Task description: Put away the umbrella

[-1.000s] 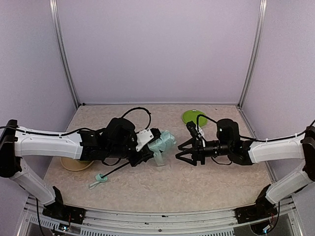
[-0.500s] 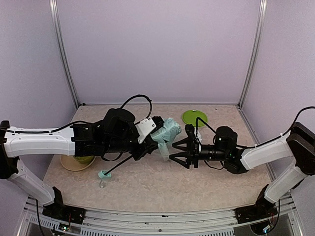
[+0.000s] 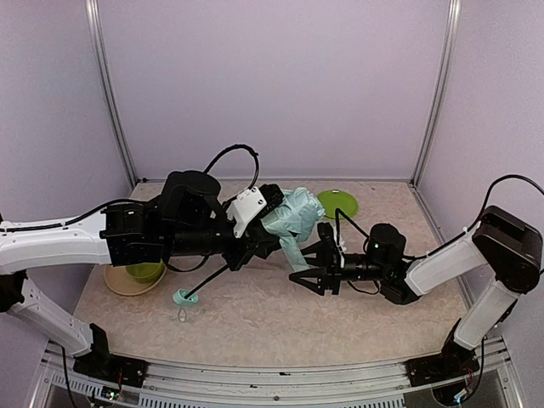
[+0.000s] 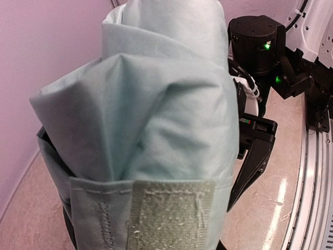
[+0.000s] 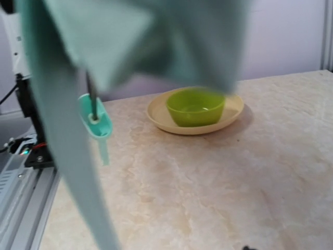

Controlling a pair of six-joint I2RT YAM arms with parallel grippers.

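pale mint-green fabric folding umbrella [image 3: 293, 217] held aloft

the left gripper [image 3: 274, 228] is clamped on the umbrella's bunched fabric, holding it above the middle of the table [image 3: 255, 327]. its thin black shaft [image 3: 208, 282] slants down to the small mint handle [image 3: 184, 297], low over the table. the right gripper [image 3: 304, 274], jaws spread wide and empty, sits just beside the hanging fabric strip.

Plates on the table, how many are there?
2. A green plate lies far back, right of the umbrella; a tan plate sits at the left, holding a green bowl. The left arm may hide more.
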